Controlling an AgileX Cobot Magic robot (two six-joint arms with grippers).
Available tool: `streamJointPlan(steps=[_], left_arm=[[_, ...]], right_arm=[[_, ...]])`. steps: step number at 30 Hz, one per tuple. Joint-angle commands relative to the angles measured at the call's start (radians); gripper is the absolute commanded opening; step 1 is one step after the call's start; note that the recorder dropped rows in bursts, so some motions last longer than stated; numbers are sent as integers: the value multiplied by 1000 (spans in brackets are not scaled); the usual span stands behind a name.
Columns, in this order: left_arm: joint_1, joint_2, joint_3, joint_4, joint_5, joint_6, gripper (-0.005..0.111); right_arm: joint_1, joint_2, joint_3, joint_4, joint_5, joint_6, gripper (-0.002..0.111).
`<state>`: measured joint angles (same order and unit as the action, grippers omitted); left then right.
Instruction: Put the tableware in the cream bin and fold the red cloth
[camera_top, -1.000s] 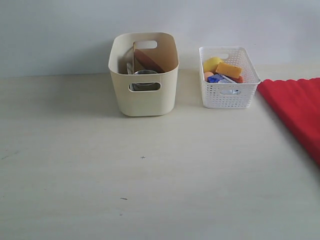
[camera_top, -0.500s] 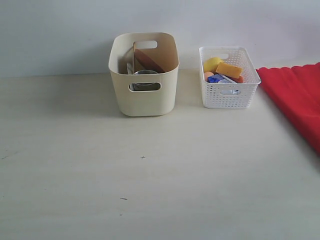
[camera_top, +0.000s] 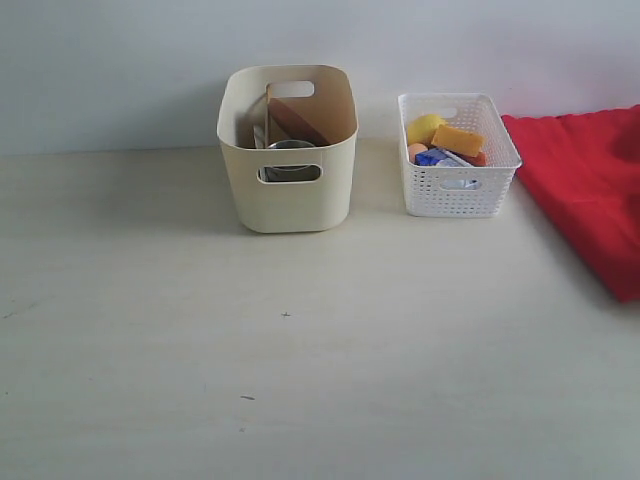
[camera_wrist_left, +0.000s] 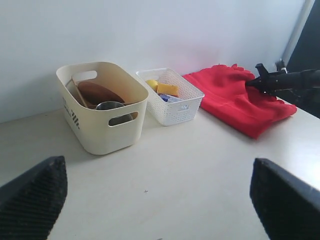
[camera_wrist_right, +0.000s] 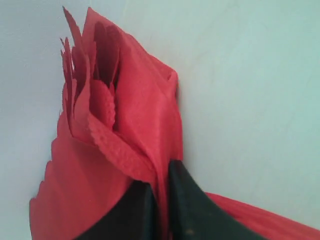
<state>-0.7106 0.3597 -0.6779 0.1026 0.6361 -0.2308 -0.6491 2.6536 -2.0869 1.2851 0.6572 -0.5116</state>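
While the right pincer (camera_wrist_right: 161, 197) pinches a bunched fold of the cloth (camera_wrist_right: 125, 115) between shut jaws, the left pincer (camera_wrist_left: 156, 190) gapes wide, empty, above the bench (camera_wrist_left: 200, 165).

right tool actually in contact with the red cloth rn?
Touching. The right wrist view shows the right tool shut on a bunched fold of the red cloth, with the fabric rising straight out of the pinch and no gap.

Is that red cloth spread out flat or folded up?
Partly folded, not flat: the right gripper pinches several scalloped layers of the red cloth together.
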Motion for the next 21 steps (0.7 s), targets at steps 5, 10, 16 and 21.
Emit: streamJointPlan(steps=[5, 10, 16, 21], left_arm=[[0, -3, 3, 6, -17, -12, 94], [0, -3, 3, 1, -17, -12, 94], [0, -3, 3, 1, -39, -12, 94], [0, -3, 3, 1, -43, -12, 94]], right_arm=[[1, -18, -121, -144, 147, -42, 90], [-10, -139, -184, -427, 249, 106, 105], [-4, -343, -192, -825, 403, 350, 105], [-2, -517, -190, -882, 564, 368, 103]])
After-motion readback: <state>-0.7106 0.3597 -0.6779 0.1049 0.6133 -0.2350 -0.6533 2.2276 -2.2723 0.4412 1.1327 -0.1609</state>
